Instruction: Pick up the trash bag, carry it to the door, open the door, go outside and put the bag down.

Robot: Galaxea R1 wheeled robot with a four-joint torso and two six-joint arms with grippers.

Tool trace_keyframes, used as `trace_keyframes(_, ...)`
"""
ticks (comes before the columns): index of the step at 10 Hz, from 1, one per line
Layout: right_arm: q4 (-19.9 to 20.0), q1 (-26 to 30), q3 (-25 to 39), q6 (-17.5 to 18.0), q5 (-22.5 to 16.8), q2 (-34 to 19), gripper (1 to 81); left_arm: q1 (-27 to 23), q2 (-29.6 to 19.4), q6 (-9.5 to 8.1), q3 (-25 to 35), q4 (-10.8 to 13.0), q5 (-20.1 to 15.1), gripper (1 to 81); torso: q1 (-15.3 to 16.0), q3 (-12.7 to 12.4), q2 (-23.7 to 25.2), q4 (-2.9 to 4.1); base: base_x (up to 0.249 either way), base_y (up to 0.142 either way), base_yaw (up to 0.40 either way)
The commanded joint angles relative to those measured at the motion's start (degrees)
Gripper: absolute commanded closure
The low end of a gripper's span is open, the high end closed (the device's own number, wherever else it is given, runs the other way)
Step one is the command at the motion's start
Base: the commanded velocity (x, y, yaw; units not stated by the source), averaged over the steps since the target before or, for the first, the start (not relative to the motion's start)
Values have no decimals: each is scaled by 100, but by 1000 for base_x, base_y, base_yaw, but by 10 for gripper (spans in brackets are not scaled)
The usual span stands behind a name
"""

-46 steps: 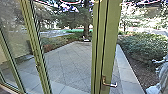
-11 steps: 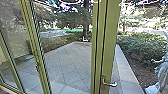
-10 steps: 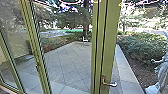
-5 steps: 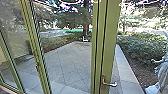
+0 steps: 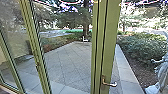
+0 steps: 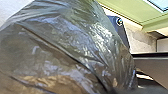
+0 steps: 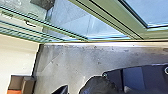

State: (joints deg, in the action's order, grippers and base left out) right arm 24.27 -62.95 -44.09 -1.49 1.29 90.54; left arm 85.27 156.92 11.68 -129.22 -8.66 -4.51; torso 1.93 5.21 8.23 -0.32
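- Near left: the trash bag (image 6: pixel 62 50), bulging close against the left wrist camera; pick-up looks done, and the carry to the glass nearly so.
- Far, beyond the glass: the paved yard (image 5: pixel 67 65), where the bag is still to be set down.
- Near, right of centre: the door (image 5: pixel 110 45) with its handle (image 5: pixel 109 84); it seems closed, so opening and going out remain.
- Left arm: beside the bag, left gripper probably bearing it; its grip I can't tell.
- Right arm: wrist above the indoor floor (image 7: pixel 67 62); right gripper's state unclear.

Trash bag (image 6: pixel 62 50) cut off by edge; pale figure (image 5: pixel 163 72) (statue-like) likewise.
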Motion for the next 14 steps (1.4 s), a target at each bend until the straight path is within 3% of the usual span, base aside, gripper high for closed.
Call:
trace_keyframes(1,1313,1507,78,8,-1128,-465,10,-314,-81,-16,63,-66,-314,811,0,0,0,0,0,0,0)
trace_keyframes(5,2064,2563,-441,140,-1966,-323,10,-296,-28,-16,28,-57,-296,811,0,0,0,0,0,0,0)
trace_keyframes(10,1941,3810,-1336,1429,-2940,184,10,-296,-11,-16,28,-49,-296,811,2,0,0,0,0,0,0)
trace_keyframes(14,1494,4267,-2031,2624,-3205,923,10,-305,-2,-16,20,-57,-296,811,2,2,-2,0,0,0,0)
